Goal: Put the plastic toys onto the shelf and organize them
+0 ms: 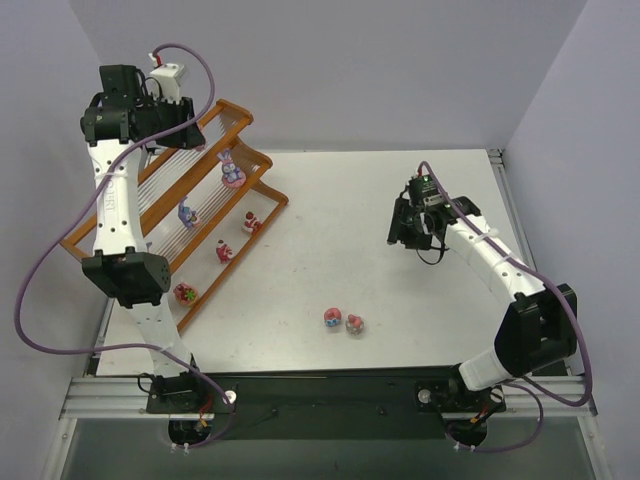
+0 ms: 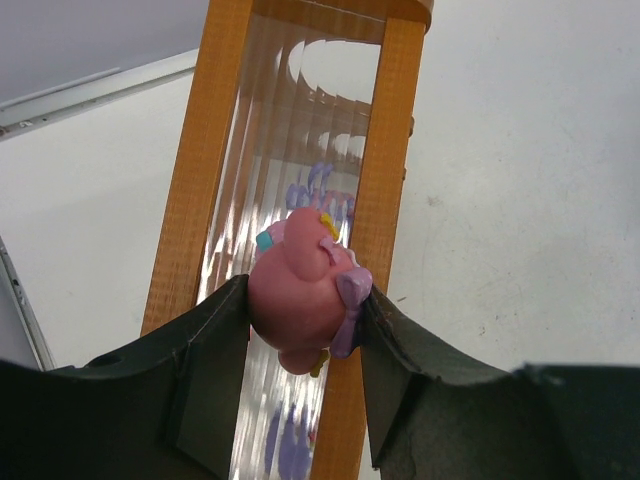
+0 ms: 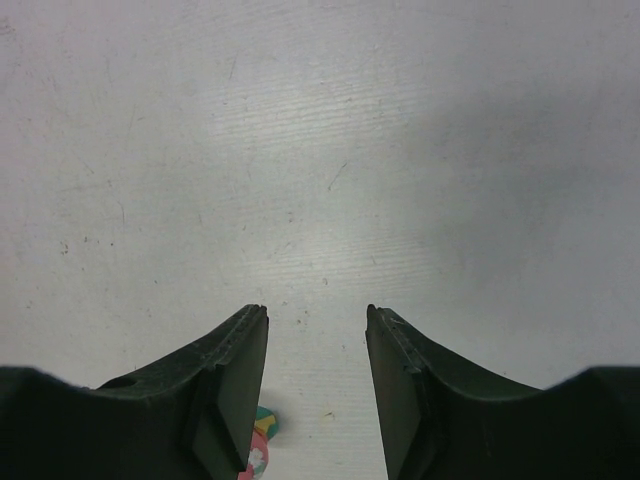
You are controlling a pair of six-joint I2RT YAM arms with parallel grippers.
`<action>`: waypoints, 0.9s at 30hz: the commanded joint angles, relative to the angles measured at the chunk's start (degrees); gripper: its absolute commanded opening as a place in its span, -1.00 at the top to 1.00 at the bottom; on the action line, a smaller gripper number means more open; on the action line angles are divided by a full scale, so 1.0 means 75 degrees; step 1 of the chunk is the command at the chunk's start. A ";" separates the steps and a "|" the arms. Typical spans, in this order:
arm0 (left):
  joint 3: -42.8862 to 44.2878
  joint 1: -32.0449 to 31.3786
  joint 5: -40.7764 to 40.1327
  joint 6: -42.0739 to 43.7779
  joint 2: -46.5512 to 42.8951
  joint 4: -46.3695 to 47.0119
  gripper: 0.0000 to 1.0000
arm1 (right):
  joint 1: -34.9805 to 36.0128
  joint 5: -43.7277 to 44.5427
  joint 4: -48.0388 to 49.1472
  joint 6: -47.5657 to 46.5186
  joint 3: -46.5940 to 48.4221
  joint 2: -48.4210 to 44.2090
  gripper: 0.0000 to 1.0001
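Note:
My left gripper [image 1: 193,132] hangs high over the top tier of the orange-brown shelf [image 1: 243,112]. In the left wrist view it [image 2: 307,288] is shut on a round pink toy with a purple bow [image 2: 300,290], above the pale rods between two shelf rails [image 2: 195,180]. Several toys stand on the shelf: a purple-pink one [image 1: 232,170], a blue one [image 1: 187,213], two red ones [image 1: 251,221] [image 1: 225,251] and a pink-green one [image 1: 185,293]. Two pink toys [image 1: 333,318] [image 1: 355,323] lie on the table. My right gripper [image 1: 402,233] [image 3: 316,312] is open and empty above the table.
A small pink and green toy [image 3: 262,438] peeks out beside my right gripper's left finger in the right wrist view. The white table [image 1: 340,230] has a metal rail along its right edge [image 1: 505,190]. Grey walls close in the back and sides.

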 commanded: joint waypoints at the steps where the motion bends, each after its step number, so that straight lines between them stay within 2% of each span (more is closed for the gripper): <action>1: 0.0458 0.0047 0.0372 0.0579 0.0052 -0.0173 1.00 | -0.0052 -0.0194 -0.0215 -0.0008 0.0500 0.0263 0.12; 5: 0.0505 0.0058 0.0383 0.0907 0.0099 -0.0290 1.00 | -0.0052 -0.0299 -0.0215 0.0039 0.0641 0.0544 0.14; 14: 0.0833 0.0046 0.0103 0.1061 0.0182 -0.0724 0.85 | -0.0006 -0.0709 -0.0215 0.0214 0.0794 0.0989 0.19; 27: 0.0822 -0.0094 -0.0425 0.1306 0.0123 -0.0947 0.54 | 0.0112 -0.0862 -0.0250 0.0320 0.0864 0.1189 0.23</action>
